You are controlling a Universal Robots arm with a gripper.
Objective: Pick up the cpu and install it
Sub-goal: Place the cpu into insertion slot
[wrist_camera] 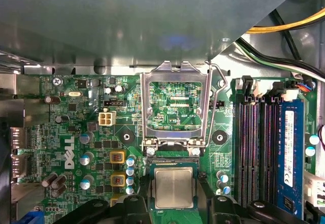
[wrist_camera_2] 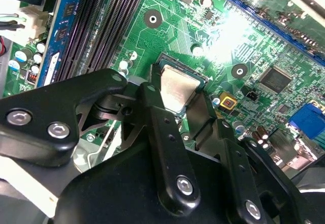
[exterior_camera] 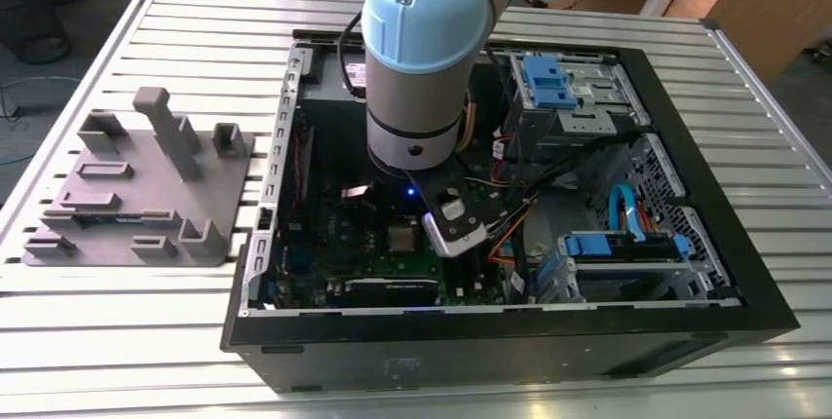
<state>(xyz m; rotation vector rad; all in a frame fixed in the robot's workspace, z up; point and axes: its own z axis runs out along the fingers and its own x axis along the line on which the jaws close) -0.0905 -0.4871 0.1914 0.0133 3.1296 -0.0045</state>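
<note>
The cpu (wrist_camera: 173, 186), a flat square chip with a silver-grey top, lies level in or just over the dark socket (wrist_camera: 172, 161) on the green motherboard (wrist_camera: 76, 132). In both wrist views my gripper (wrist_camera_2: 177, 96) straddles it, black fingers (wrist_camera_2: 155, 107) pressed against two opposite edges. The silver socket frame (wrist_camera: 175, 67) stands hinged open beside the socket, its middle hollow. In the exterior view my arm (exterior_camera: 416, 58) reaches straight down into the open computer case (exterior_camera: 520, 336).
Black memory slots (wrist_camera: 256, 148) and a blue memory stick (wrist_camera: 289, 153) run along one side of the socket. Yellow and black cables (wrist_camera: 284, 26) cross nearby. Blue drive brackets (exterior_camera: 559, 83) sit inside the case. A grey plastic tray (exterior_camera: 131, 195) with upright blocks stands at the exterior view's left.
</note>
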